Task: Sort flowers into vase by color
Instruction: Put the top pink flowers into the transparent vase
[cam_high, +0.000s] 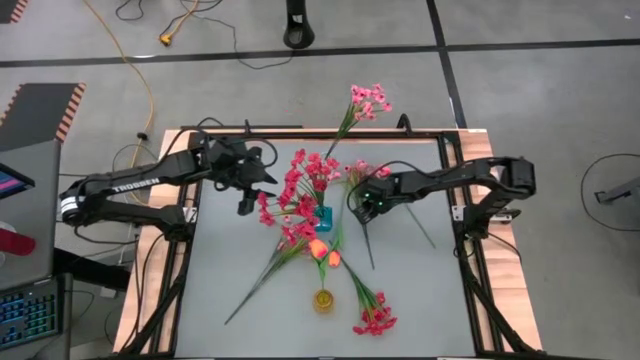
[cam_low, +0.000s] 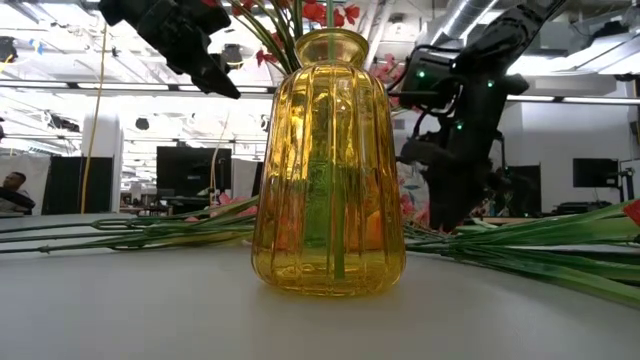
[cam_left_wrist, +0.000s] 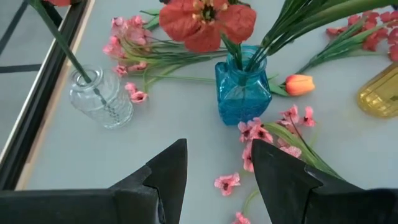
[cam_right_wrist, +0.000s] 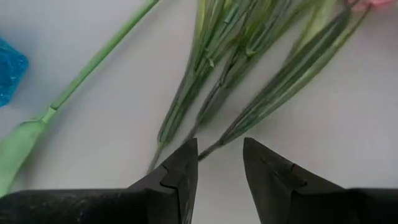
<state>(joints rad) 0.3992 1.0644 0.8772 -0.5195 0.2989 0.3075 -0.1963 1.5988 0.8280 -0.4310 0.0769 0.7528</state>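
Lab: monitors (cam_low: 190, 170), ceiling ducts (cam_low: 470, 15), taped concrete floor (cam_high: 540, 70)

From my remote station, the right wrist view looks down on the pale table (cam_right_wrist: 348, 124). My right gripper (cam_right_wrist: 221, 163) sits at the lower edge, its two dark fingers (cam_right_wrist: 180, 171) parted with a narrow gap between the tips and nothing between them. Just beyond the tips lie several green stems (cam_right_wrist: 249, 68) with narrow leaves, fanning away across the table; one stem end lies close to the gap. A separate smooth green stem (cam_right_wrist: 99, 59) runs diagonally nearby. A corner of a blue glass vase (cam_right_wrist: 9, 71) shows at the edge.
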